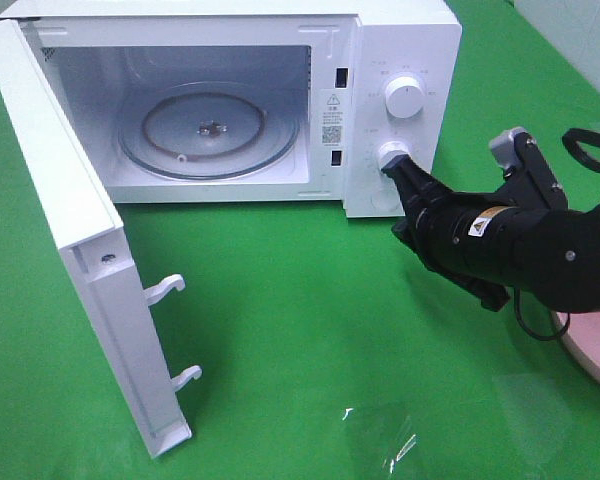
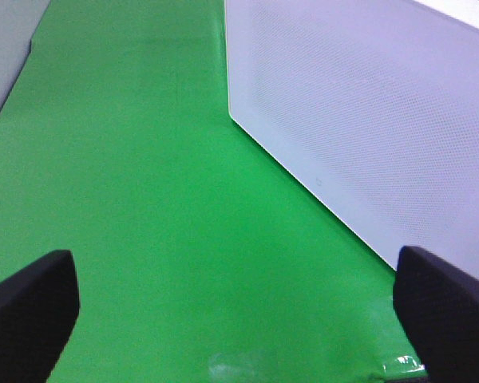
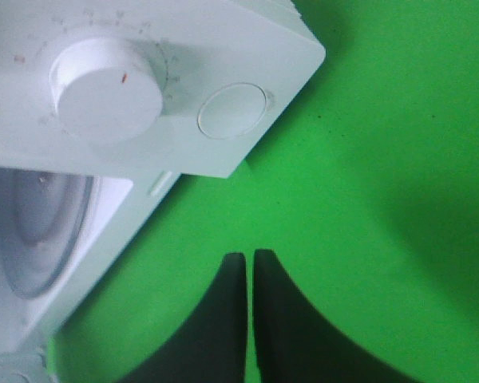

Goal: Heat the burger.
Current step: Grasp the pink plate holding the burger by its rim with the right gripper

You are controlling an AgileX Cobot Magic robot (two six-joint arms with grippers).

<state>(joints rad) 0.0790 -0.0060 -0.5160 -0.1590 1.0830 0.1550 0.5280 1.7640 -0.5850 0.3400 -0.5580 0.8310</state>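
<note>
Your green tabletop (image 1: 310, 330) carries a white microwave (image 1: 400, 40) at the back. Its door (image 1: 70, 230) is swung wide to the microwave's left, and the glass turntable (image 1: 210, 130) inside is bare. The right tool (image 1: 395, 170) sits at the microwave's control panel, against the lower knob (image 1: 392, 153). Its fingers (image 3: 223, 319) are pressed together on nothing, above the round button (image 3: 231, 112). The left tool (image 2: 233, 263) is spread wide beside the outer face of the door, holding nothing. A sliver of the pink plate (image 1: 590, 355) shows to the microwave's right and nearer you, tucked behind the right arm. The burger should be on it, but the arm hides it, so you cannot tell which way it faces; a round bun likely has no long axis to matter. From the right tool, the plate lies away from the microwave, back along that arm. Your right arm is plainly the nearer one for the pickup.
</note>
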